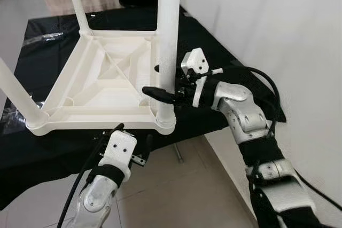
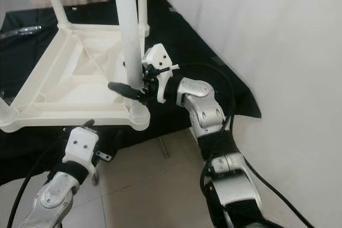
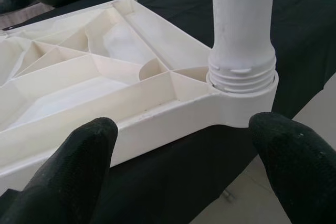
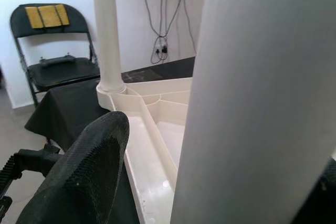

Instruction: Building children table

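right hand (image 1: pixel 163 84) around table leg (image 1: pixel 167 36)

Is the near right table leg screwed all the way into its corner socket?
Not fully. The leg stands upright in the socket, but thread rings show above the rim.

White plastic children's tabletop (image 1: pixel 101 86): upside down on black-draped bench (image 1: pixel 43 148), legs pointing up. Near-right white tubular leg (image 1: pixel 167 41): seated in tabletop's corner socket, right gripper (image 1: pixel 166 85) around it from the right. Left gripper (image 1: pixel 124 132): below tabletop's near edge. White wall (image 1: pixel 278 25): right of bench.
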You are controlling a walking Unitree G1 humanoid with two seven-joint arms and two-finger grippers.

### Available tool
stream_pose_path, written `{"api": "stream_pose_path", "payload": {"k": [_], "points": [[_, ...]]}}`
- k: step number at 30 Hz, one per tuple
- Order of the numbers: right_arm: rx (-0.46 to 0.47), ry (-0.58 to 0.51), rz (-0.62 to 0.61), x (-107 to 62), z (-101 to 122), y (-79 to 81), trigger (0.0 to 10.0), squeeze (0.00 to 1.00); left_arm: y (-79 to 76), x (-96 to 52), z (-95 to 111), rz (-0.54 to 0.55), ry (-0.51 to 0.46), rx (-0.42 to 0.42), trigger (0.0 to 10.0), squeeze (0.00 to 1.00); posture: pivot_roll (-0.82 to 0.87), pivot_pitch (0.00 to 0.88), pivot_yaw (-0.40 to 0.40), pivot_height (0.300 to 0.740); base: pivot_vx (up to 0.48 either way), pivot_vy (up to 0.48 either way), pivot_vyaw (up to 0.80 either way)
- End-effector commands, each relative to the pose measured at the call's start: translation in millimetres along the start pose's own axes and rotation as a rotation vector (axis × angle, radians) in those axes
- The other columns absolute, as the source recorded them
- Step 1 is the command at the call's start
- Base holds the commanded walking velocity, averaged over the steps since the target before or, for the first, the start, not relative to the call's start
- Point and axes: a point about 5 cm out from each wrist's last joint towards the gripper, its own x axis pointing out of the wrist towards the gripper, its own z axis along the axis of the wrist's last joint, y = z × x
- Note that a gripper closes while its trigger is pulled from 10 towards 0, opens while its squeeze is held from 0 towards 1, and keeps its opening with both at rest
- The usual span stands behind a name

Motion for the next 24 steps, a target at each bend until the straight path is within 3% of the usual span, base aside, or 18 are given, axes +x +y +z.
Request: {"api": "stream_pose_path", "payload": {"k": [1,2,3,4,5,13,16,18,20,22,23,24], "points": [[-0.004,-0.001,0.045,3.4,0,2.1,10.0,0.0,-2.4,-2.8,0,0.0,0.001,-0.02,10.0,0.0,0.14,0.138,-0.07,0.74,0.0,0.0,0.0],[0.015,-0.002,0.057,2.8,0,0.9,6.8,0.0,-2.7,-3.4,0,-0.001,0.001,-0.021,10.0,0.0,0.14,0.141,-0.069,0.74,0.0,0.0,0.0],[0.035,0.003,0.074,1.8,-2,-1.2,2.9,0.0,-3.2,-3.9,0,-0.004,0.003,-0.023,10.0,0.0,0.14,0.141,-0.069,0.74,0.0,0.0,0.0],[0.035,0.003,0.074,1.8,-2,-1.2,2.9,0.0,-3.2,-3.9,0,-0.004,0.003,-0.023,10.0,0.0,0.14,0.141,-0.069,0.74,0.0,0.0,0.0],[0.04,0.016,0.084,0.8,-3,-2.2,0.0,0.0,-3.4,-4.0,0,-0.005,0.003,-0.025,10.0,0.0,0.14,0.141,-0.068,0.74,0.0,0.0,0.0],[0.045,0.074,0.087,-2.9,-16,-6.9,0.0,0.0,-4.6,-4.3,-1,-0.012,0.005,-0.029,10.0,0.0,0.13,0.138,-0.067,0.74,0.0,0.0,0.0],[0.062,0.102,-0.022,-7.3,-24,-9.3,0.0,0.0,-4.3,-3.4,-1,-0.013,0.004,-0.027,10.0,0.0,0.12,0.13,-0.066,0.74,0.0,0.0,0.0],[0.108,0.184,-0.232,-15.2,-41,-8.4,0.0,0.0,-3.5,-2.9,-1,-0.014,0.004,-0.026,10.0,0.0,0.11,0.134,-0.061,0.74,0.0,0.0,0.0],[0.124,0.21,-0.289,-17.4,-47,-6.7,0.0,0.0,-3.2,-2.9,-1,-0.014,0.005,-0.026,10.0,0.0,0.11,0.134,-0.061,0.74,0.0,0.0,0.0],[0.135,0.319,-0.724,-36.2,-63,-12.6,0.0,0.0,-1.9,-2.8,-1,-0.014,0.004,-0.024,10.0,0.0,0.1,0.135,-0.059,0.74,0.0,0.0,0.0],[0.141,0.324,-0.865,-45.2,-66,-4.7,0.0,0.0,-1.0,-2.2,-1,-0.014,0.004,-0.024,10.0,0.0,0.1,0.138,-0.053,0.74,0.0,0.0,0.0],[0.141,0.324,-0.865,-45.2,-66,-4.7,0.0,0.0,-1.0,-2.2,-1,-0.014,0.004,-0.024,10.0,0.0,0.1,0.138,-0.053,0.74,0.0,0.0,0.0]]}}
